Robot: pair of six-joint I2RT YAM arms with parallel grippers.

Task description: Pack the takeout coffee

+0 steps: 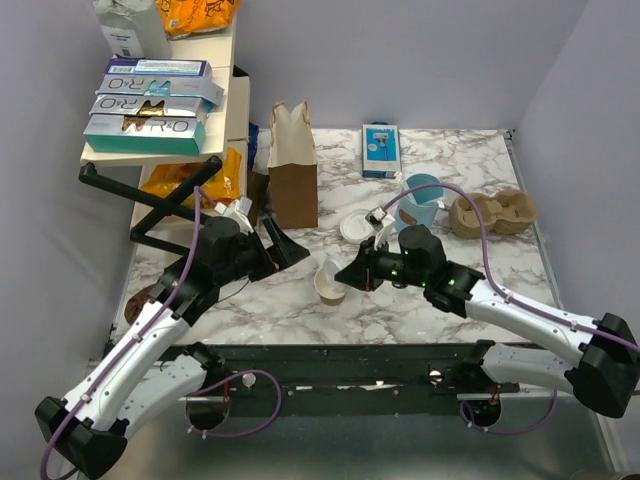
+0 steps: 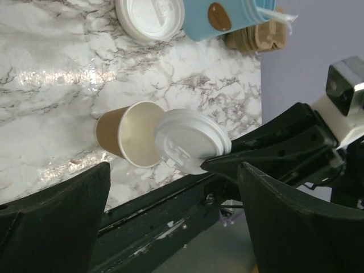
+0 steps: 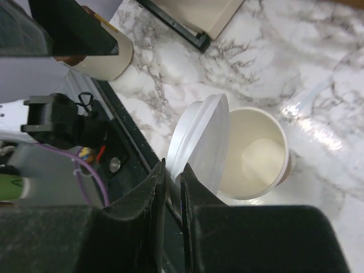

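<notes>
One tilt to undo: level the white lid (image 3: 199,139), pinched edge-on in the right fingers (image 3: 142,196), over the open cup (image 3: 259,153) on the near surface (image 3: 318,74), press down evenly, hold the wide-open, empty left fingers (image 2: 57,199) clear.

Hidden parts
The mouth of the paper cup (image 2: 114,132) is partly covered by the lid (image 2: 185,139); the mug (image 2: 227,17) beyond is cropped.

Robot lab cell: plain lavender walls (image 1: 420,60) enclosing marble-print table (image 1: 290,305), shelf (image 1: 222,50) stacked with boxes (image 1: 150,105).
</notes>
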